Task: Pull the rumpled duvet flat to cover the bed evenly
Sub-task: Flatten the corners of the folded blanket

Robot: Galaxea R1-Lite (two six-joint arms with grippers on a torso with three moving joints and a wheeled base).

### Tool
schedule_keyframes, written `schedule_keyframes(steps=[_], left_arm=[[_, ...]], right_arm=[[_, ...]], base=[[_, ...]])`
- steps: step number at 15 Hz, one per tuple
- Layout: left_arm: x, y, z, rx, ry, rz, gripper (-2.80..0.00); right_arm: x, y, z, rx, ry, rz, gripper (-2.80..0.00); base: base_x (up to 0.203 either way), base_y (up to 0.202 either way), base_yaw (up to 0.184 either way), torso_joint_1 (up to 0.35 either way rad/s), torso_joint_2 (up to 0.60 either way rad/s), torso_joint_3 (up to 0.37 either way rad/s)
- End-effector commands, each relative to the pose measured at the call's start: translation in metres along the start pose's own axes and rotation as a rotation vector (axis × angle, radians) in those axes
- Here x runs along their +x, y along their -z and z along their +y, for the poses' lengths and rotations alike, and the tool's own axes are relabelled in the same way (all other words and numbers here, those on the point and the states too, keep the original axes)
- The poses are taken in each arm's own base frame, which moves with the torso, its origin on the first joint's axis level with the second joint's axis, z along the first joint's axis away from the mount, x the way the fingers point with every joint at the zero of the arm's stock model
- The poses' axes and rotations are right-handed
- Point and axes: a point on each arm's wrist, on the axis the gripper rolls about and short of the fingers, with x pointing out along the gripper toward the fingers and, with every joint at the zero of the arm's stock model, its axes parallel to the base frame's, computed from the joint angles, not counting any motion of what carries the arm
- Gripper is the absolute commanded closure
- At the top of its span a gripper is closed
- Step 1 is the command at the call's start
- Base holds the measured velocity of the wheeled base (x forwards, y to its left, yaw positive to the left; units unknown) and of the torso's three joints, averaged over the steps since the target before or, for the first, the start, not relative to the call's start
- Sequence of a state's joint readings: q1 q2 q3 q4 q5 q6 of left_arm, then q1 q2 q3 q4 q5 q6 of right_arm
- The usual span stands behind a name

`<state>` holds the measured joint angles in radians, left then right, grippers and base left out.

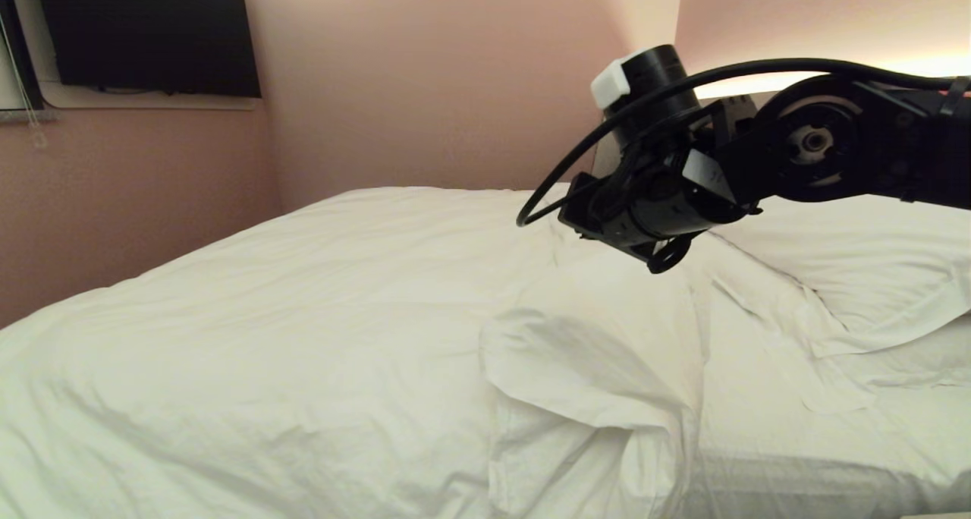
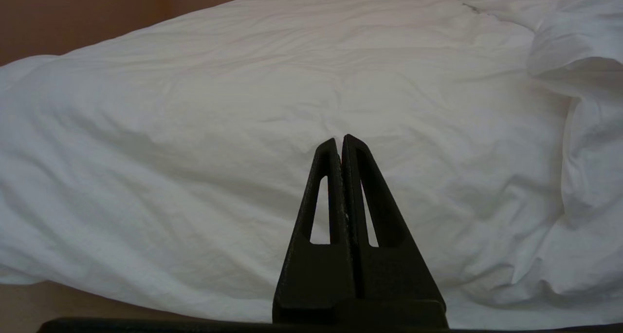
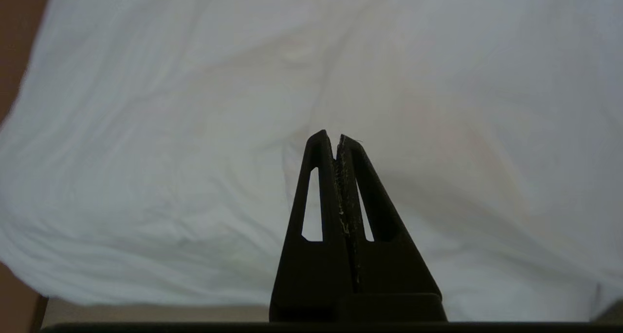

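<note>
The right gripper [image 3: 339,140] has its two black fingers pressed flat together, tip to tip, with nothing between them. In its wrist view the tips stand over white cloth and no fold is caught in them; whether they brush the cloth cannot be told. In the head view the right arm [image 1: 834,143] reaches in from the right edge, above the bed, its wrist bent down toward the middle of the mattress; the fingers themselves are hidden behind the wrist housing there, and a black cable [image 1: 599,143] loops from the arm past the wrist.

The left gripper [image 2: 340,140] is likewise closed, fingers touching along their whole length and holding nothing. It is out of the head view; its own camera shows it level with the near side of the bed, pointing at the duvet's bulging flank, apart from the cloth.

The duvet [image 1: 303,314] lies across most of the bed [image 1: 796,481], puffy and creased. Near the middle its edge is turned back on itself in a thick rumpled fold [image 1: 584,367], which sits below the right wrist. To the right of that fold the flatter white sheet [image 1: 758,428] is bare, and beyond it a white pillow [image 1: 857,268] lies at the head end. The same fold shows at the edge of the left wrist view as a heaped lump [image 2: 579,46].

Behind the bed are a pink wall [image 1: 425,71] and a dark television [image 1: 148,33] mounted high on the left.
</note>
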<state>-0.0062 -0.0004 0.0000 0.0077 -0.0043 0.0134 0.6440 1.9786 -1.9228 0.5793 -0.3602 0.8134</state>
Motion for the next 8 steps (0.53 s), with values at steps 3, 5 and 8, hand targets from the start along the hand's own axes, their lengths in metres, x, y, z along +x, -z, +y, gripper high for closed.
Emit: schedule_keyframes(steps=[3,5,8], left_arm=[[0.0,0.0,0.0,0.0,0.0,0.0,0.0],[0.0,0.0,0.0,0.0,0.0,0.0,0.0],[0.0,0.0,0.0,0.0,0.0,0.0,0.0]], right_arm=[[0.001,0.033,-0.003,-0.047,0.082,0.224,0.0],[0.003,0.045,0.006,-0.099,0.065,0.242,0.0],[0.013,0.06,0.019,-0.184,0.018,0.239,0.0]], base=[[0.0,0.0,0.0,0.0,0.0,0.0],[0.0,0.0,0.0,0.0,0.0,0.0],[0.0,0.0,0.0,0.0,0.0,0.0]])
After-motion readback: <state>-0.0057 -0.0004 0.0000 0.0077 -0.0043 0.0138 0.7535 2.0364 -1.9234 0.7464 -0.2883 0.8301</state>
